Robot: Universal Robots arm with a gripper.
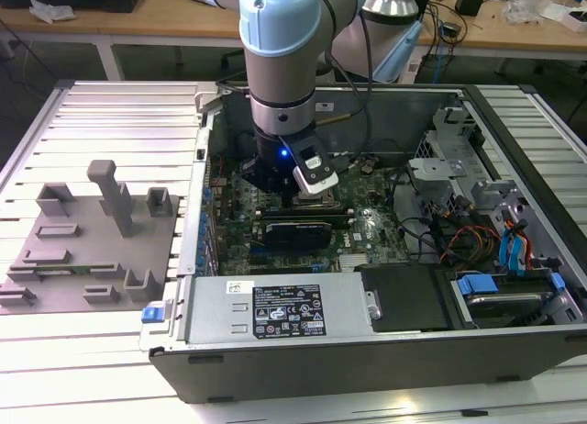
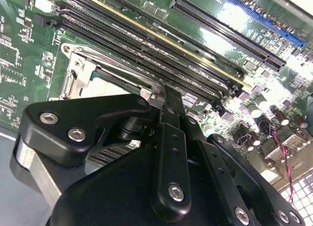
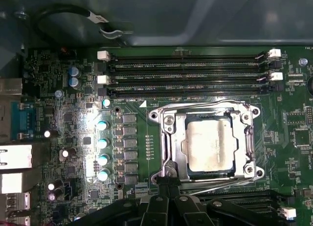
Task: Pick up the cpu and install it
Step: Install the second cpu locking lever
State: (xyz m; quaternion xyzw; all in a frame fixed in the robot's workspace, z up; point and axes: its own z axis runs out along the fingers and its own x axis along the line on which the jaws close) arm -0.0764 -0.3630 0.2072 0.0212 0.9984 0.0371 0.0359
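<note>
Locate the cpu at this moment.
In the first wrist view the cpu lies inside the metal socket frame on the motherboard, beside the memory slots.

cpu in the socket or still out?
In. In the first wrist view the cpu lies flat inside the socket frame on the motherboard. Whether the frame is latched, cannot tell.
</note>
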